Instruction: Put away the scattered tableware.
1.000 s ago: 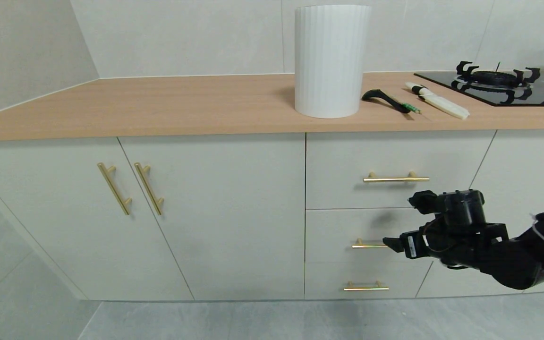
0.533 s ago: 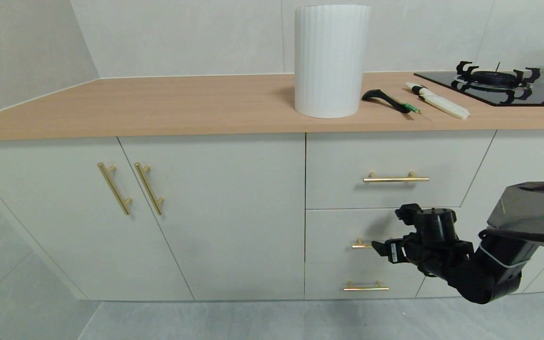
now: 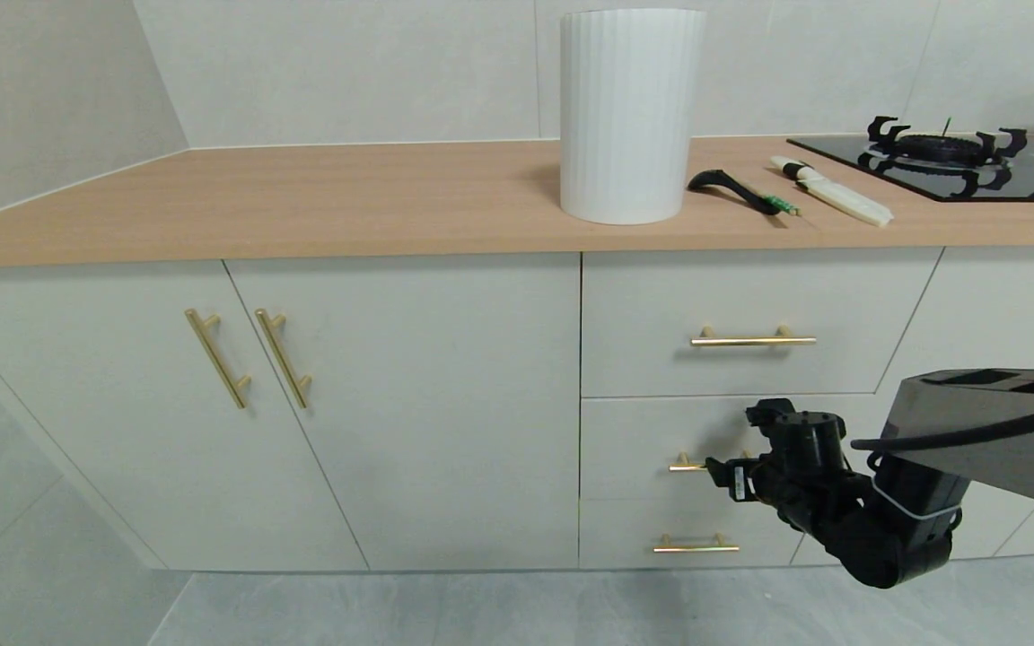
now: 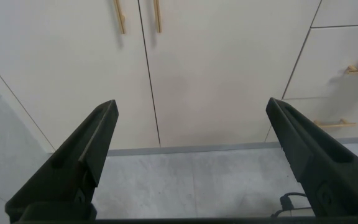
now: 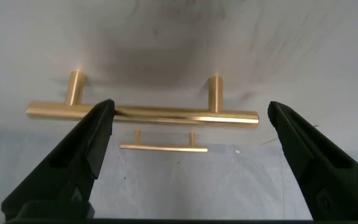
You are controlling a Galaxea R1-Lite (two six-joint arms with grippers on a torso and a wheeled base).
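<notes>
Three drawers (image 3: 643, 305) are shut under the bench (image 3: 346, 197). The right gripper (image 3: 720, 470) is spread wide in front of the middle handle (image 5: 142, 114). Two utensils, one black-handled (image 3: 732, 190) and one white (image 3: 831, 202), lie on the bench beside a white ribbed canister (image 3: 629, 117) whose inside is hidden. The left gripper (image 4: 191, 109) is wide apart, low before the cabinet doors (image 4: 216, 68).
</notes>
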